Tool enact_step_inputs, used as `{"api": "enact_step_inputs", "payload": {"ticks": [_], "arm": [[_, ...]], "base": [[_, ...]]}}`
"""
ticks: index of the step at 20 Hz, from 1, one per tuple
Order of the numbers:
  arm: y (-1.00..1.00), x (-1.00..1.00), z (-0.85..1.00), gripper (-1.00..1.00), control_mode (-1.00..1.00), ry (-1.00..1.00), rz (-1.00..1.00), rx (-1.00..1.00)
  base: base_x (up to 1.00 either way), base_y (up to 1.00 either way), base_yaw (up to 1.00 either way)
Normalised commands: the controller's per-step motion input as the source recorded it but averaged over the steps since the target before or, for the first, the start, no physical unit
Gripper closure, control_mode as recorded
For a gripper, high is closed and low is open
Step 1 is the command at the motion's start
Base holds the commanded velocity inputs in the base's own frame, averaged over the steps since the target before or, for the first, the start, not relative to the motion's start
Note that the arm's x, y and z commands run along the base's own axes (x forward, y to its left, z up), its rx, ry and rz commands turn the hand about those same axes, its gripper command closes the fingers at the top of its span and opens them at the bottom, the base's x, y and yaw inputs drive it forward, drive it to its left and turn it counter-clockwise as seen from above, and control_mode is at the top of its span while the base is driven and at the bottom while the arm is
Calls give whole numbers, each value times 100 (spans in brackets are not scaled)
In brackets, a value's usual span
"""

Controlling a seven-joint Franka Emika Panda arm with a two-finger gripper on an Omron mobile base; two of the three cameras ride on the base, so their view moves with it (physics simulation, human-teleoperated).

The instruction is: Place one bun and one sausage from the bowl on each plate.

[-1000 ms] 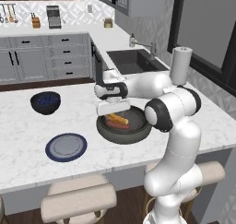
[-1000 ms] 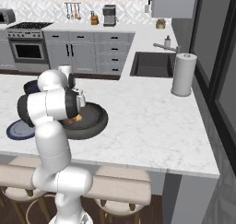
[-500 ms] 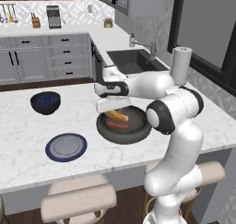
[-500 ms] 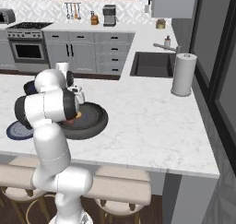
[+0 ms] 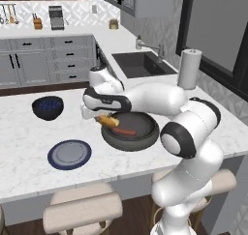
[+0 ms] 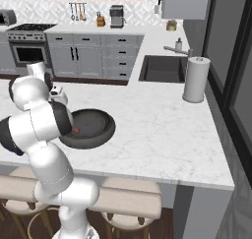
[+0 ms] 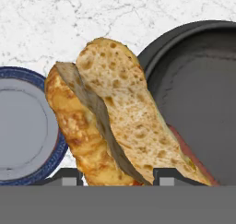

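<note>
Gripping bun (image 7: 110, 121) w/ gripper (image 7: 113, 174) over bowl (image 7: 198, 94) rim.

I have the arm bent hard at the elbow and reaching forward and to its left from the base, the forearm lying nearly level and the wrist turned down. My tool (image 5: 107, 120) hangs low at the end of it, pointing down. In the hand view its two dark fingertips (image 7: 69, 176) stand a moderate way apart, closed on either side of the bun (image 7: 115, 126) I am gripping.
</note>
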Motion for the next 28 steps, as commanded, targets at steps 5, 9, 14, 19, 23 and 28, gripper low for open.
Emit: {"api": "enact_step_inputs", "payload": {"ticks": [5, 9, 14, 19, 23, 28], "arm": [[100, -3, -1, 100, -100, -10, 4, 0], [100, 0, -10, 100, -100, -4, 2, 0], [88, -15, -40, 100, -100, 1, 5, 1], [17, -9, -24, -100, -100, 5, 2, 0], [0, 1, -6, -100, -100, 2, 0, 0], [-19, -4, 11, -100, -100, -1, 0, 1]], "base": [[0, 0, 0], [0, 0, 0], [0, 0, 0], [0, 0, 0], [0, 0, 0], [0, 0, 0]]}}
